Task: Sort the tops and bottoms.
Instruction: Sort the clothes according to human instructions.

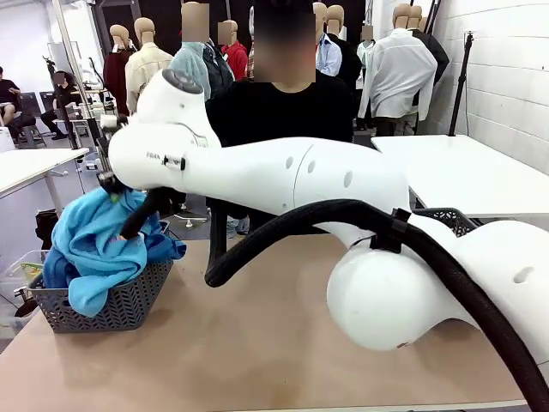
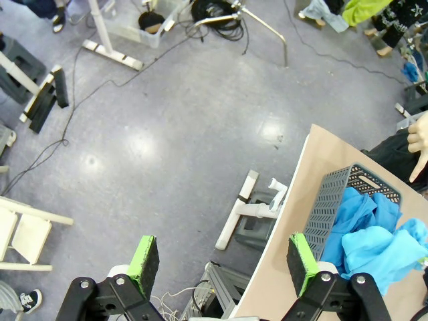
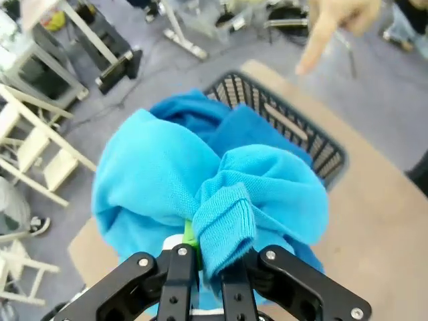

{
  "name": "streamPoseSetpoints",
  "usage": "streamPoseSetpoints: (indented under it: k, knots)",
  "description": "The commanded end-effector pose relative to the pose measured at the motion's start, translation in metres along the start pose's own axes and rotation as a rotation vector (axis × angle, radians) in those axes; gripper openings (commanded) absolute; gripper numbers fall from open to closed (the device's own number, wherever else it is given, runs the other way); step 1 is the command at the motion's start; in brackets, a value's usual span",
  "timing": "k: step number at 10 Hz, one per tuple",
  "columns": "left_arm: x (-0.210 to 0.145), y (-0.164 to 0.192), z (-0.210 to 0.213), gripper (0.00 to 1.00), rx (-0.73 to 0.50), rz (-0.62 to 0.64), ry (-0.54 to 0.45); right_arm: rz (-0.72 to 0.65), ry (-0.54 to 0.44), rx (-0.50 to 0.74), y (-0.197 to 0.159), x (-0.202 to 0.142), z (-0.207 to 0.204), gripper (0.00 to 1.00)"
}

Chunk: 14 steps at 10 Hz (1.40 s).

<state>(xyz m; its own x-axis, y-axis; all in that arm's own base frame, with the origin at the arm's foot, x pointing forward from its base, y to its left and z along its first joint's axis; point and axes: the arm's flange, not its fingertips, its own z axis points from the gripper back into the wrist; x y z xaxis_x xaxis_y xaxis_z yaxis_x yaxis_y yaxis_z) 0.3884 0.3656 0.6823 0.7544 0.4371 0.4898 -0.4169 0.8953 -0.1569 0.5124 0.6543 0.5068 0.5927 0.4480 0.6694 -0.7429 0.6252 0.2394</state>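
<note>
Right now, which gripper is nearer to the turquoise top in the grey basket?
The right gripper: it is shut on a fold of the turquoise top above the grey basket. The left gripper hangs open beside the table's edge, with the basket ahead of one finger, touching no garment.

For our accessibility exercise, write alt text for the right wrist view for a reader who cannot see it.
The right pincer is shut on a fold of a turquoise knit top, bunched above a dark slatted basket at the edge of a tan table. A person's hand points down from the top edge.
</note>
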Motion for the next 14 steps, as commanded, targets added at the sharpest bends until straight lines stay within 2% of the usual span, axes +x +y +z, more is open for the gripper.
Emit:
streamPoseSetpoints:
  k: [1,5,6,9,10,14]
  knots:
    - [-0.001,0.001,0.001,1.00,0.001,0.000,-0.011,-0.095,0.084,-0.012,0.014,0.192,-0.137,0.00]
    - [-0.001,0.001,0.001,1.00,0.001,0.000,-0.011,-0.085,0.308,0.031,0.022,0.164,-0.203,0.00]
    - [-0.001,0.001,0.001,1.00,0.001,0.000,-0.011,-0.054,0.338,0.037,0.031,0.159,-0.210,0.00]
    - [-0.001,0.001,0.001,1.00,0.001,0.000,-0.011,-0.019,0.333,0.027,0.040,0.161,-0.203,0.00]
    - [-0.001,0.001,0.001,1.00,0.001,0.000,-0.011,-0.013,0.332,0.021,0.045,0.163,-0.194,0.16]
    - [-0.001,0.001,0.001,1.00,0.001,0.000,-0.011,0.021,0.308,-0.019,0.063,0.170,-0.160,0.92]
